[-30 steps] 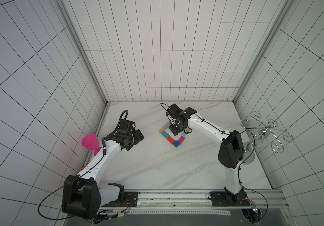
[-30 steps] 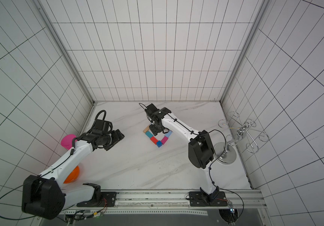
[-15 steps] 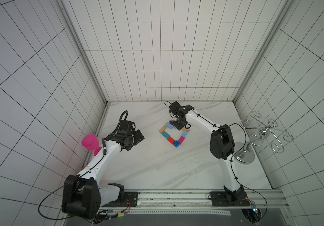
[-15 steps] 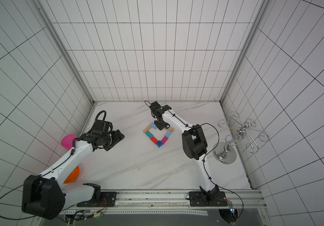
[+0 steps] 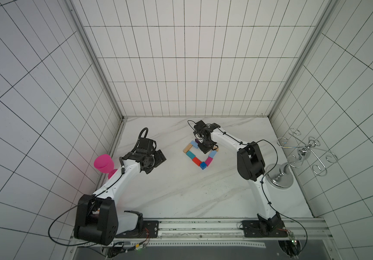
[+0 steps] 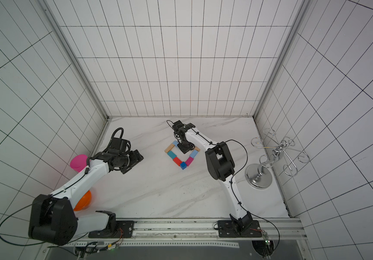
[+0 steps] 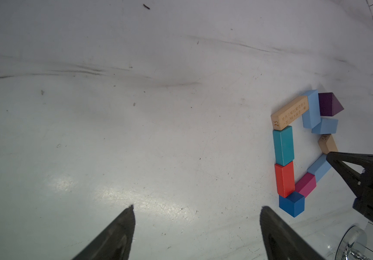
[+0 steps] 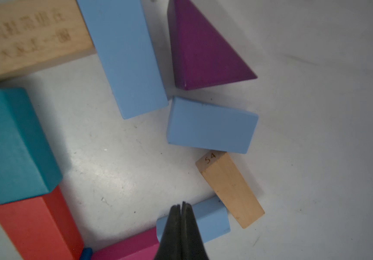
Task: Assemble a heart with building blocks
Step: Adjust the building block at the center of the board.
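**On the bench's far middle: block heart laid flat, right claw shut at its rim**

On the marble bench, the heart lies flat toward the back. It is under the right arm's tip and well apart from the left claw.

- **One side:** blue cube, red block, teal block, engraved tan block, each touching the next.
- **Notch:** the long light blue block butts the engraved tan block's end. The purple triangle sits just beside it with a thin gap.
- **Other side:** the short light blue block lies skewed, just beside the triangle's flat face. The tan block marked 54 slants from it to the third light blue block. That one meets the magenta block, which runs to the cube.

Right claw: fingers pressed together, nothing between them. The tip is low over the third light blue block, near where it meets the tan 54. Cannot tell if it touches.

Left claw: spread wide, empty, hovering over bare bench to the side of the heart.

The pink goblet stands by the left wall behind the left arm. The orange bowl is partly hidden under that arm. A chrome wire rack stands at the right side.
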Action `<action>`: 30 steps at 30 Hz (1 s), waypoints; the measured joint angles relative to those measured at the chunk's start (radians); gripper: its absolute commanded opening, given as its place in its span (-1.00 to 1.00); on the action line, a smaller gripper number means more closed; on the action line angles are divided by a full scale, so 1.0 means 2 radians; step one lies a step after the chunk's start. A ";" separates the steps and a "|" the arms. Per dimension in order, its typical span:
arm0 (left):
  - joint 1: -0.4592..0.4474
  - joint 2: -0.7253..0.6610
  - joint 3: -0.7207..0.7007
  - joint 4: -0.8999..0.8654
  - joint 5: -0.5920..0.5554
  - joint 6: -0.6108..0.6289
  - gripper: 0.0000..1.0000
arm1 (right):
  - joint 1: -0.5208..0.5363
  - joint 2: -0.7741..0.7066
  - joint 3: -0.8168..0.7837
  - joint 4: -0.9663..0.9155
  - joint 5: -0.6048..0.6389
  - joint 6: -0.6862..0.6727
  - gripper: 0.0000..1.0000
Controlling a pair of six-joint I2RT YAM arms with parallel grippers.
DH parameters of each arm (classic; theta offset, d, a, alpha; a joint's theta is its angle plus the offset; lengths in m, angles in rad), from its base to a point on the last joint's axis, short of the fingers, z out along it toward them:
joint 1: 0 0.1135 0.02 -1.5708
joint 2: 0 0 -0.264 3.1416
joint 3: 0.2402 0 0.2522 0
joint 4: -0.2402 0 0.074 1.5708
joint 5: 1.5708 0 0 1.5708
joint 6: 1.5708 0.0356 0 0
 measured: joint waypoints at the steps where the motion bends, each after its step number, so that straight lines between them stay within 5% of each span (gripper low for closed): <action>1: 0.000 0.001 0.000 0.000 0.000 0.000 0.72 | -0.001 0.002 0.000 0.000 0.000 0.000 -1.00; 30: 0.014 0.018 0.000 0.003 0.001 0.010 0.72 | -0.020 0.042 0.041 -0.002 0.010 0.008 -1.00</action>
